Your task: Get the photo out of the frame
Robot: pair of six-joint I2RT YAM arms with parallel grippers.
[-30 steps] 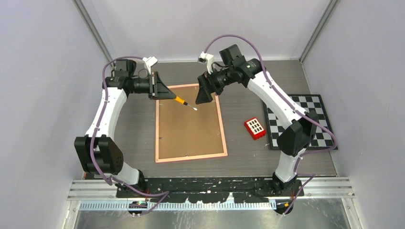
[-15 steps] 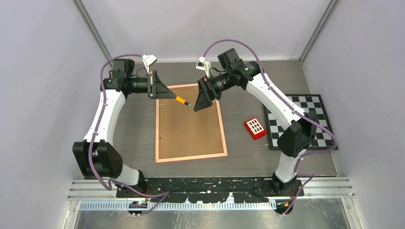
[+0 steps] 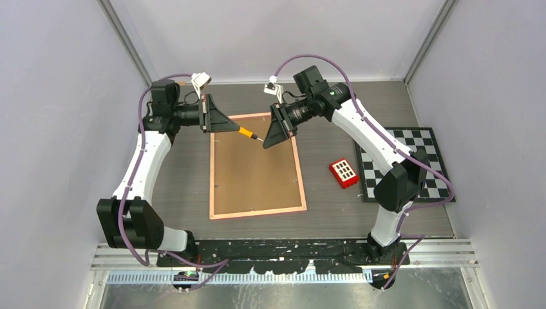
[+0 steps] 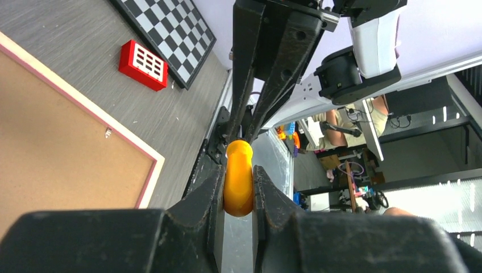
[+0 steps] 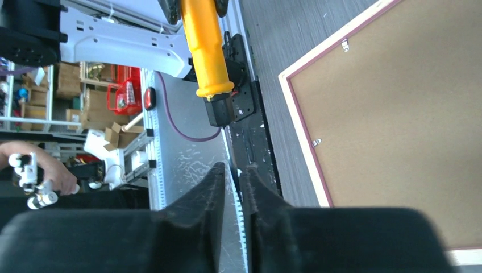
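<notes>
while the table (image 3: 322, 215) carries everything in reach, the work centres on the frame (image 3: 254, 177), which lies face down between the two arms with its brown backing panel up and its thin pink border all round. the photo is not visible – presumably it sits under that panel and cannot come out until the panel is freed. the checkerboard (image 3: 426, 147) and the red block (image 3: 344, 172) lie to the right of the frame and play no part.

step in hand, as judged: passing the tool from one arm to the other above the far end of the frame. the left gripper (image 4: 239, 170) pinches the orange handle of the tool (image 5: 207, 51) between both fingers. the right gripper (image 5: 234, 170) meets it tip to tip. its fingers stand nearly together with only a narrow slit between them, and these views do not show whether they grip the thin shaft beyond the tool's black collar.

procedure: confirm a secure hold by the right gripper before the left lets go – a premature release drops the tool onto the panel. keep both wrists in line with the tool's axis during the exchange. afterwards, address the small metal clips (image 5: 316, 141) along the panel's edge one at a time, without gouging the fibreboard.
</notes>
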